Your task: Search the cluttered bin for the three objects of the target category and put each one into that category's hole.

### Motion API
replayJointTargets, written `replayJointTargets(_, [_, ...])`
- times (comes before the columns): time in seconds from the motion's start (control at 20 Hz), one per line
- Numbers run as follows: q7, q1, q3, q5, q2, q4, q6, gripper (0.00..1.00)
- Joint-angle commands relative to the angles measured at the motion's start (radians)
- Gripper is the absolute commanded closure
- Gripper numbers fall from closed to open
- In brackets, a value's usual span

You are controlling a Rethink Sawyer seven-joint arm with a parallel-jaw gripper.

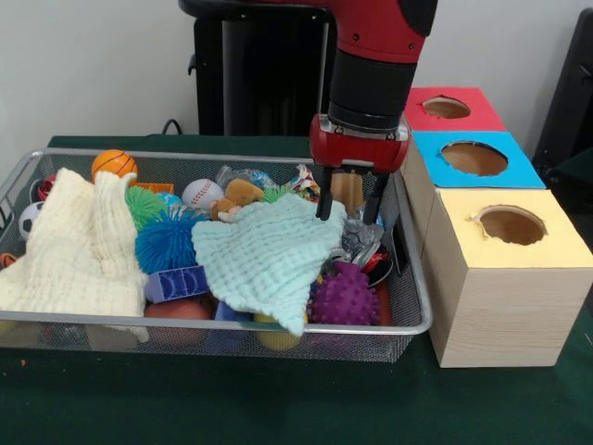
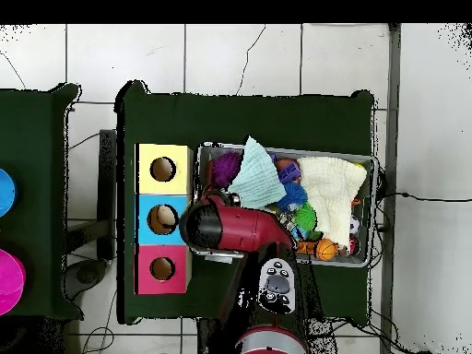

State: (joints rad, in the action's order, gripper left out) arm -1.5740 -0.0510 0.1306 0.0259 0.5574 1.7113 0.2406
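1. Front view: gripper (image 1: 349,209) open, holding nothing, fingers straddling the upper right edge of the mint muslin cloth (image 1: 269,255) in the wire-mesh bin (image 1: 408,315). Crinkled clear plastic (image 1: 236,176) behind may be a bottle; lift the soft cloth aside first.
2. Overhead view: blue-topped hole (image 2: 163,219) centre left, beside bin; arm hides gripper.

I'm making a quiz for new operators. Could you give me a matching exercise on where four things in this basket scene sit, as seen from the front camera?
Things:
1. small orange basketball
2. mint-green muslin cloth
3. purple spiky rubber ball
4. blue-topped wooden box with a round hole

Places:
A. between the red-topped box and the yellow-topped box
B. far left corner of the silver wire mesh basket
C. draped over the toys mid-basket, just under the robot's gripper
D. near the basket's front rim, right of the mint cloth

Pairs: 1-B, 2-C, 3-D, 4-A
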Motion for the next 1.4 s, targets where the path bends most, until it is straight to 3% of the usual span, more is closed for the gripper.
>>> replayJointTargets(0.05, [-0.3, 0.043, -0.03, 0.089, 0.026, 0.095, -0.004, 0.0])
replayJointTargets(0.3, [-0.305, 0.066, -0.018, 0.122, 0.044, 0.121, 0.002, 0.0])
replayJointTargets(0.85, [-0.306, 0.032, -0.05, 0.14, -0.062, 0.175, -0.223, 0.0])
replayJointTargets(1.4, [-0.288, 0.007, -0.089, 0.163, -0.11, 0.185, -0.294, 0.0])
